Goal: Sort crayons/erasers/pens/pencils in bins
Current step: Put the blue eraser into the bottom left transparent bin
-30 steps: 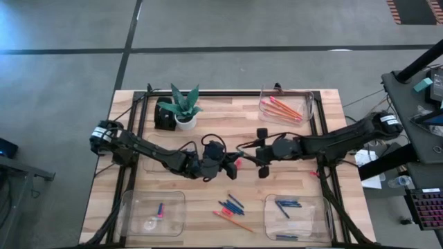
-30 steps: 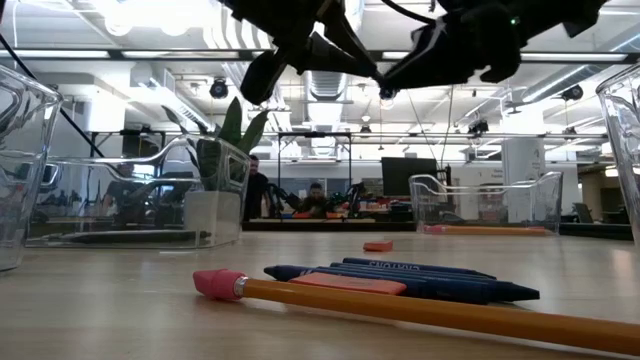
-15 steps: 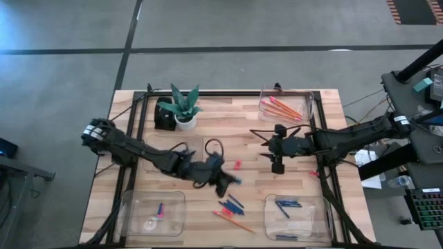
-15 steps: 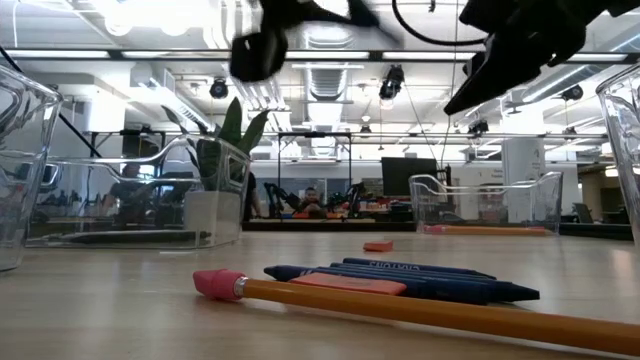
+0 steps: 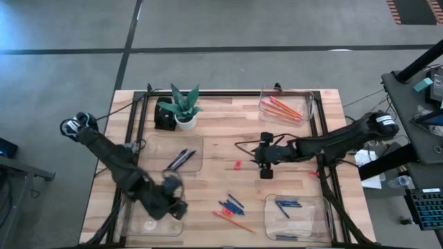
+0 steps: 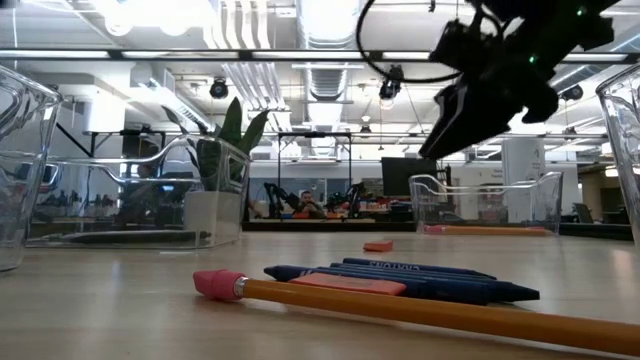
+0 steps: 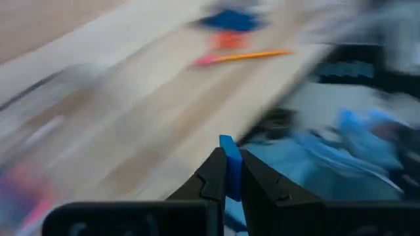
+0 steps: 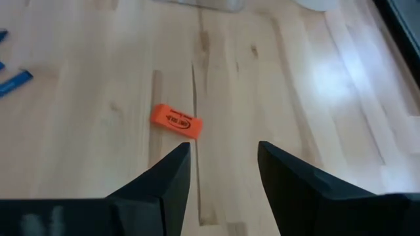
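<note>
Pencils (image 5: pixel 284 108) in far bin (image 5: pixel 304 97) — pens (image 5: pixel 179 159) in middle bin (image 5: pixel 197 142)

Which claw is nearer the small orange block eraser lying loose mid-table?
Right. The right claw hangs open just beside the small orange block eraser; the left claw is away over the near-left clear plastic bin, shut on a blue eraser.

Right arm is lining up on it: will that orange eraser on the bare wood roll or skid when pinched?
The orange eraser looks flat and blocky, so rolling seems unlikely. Lying low on smooth wood, it may skid or twist. The right gripper fingers stand open, apart from it.
</note>
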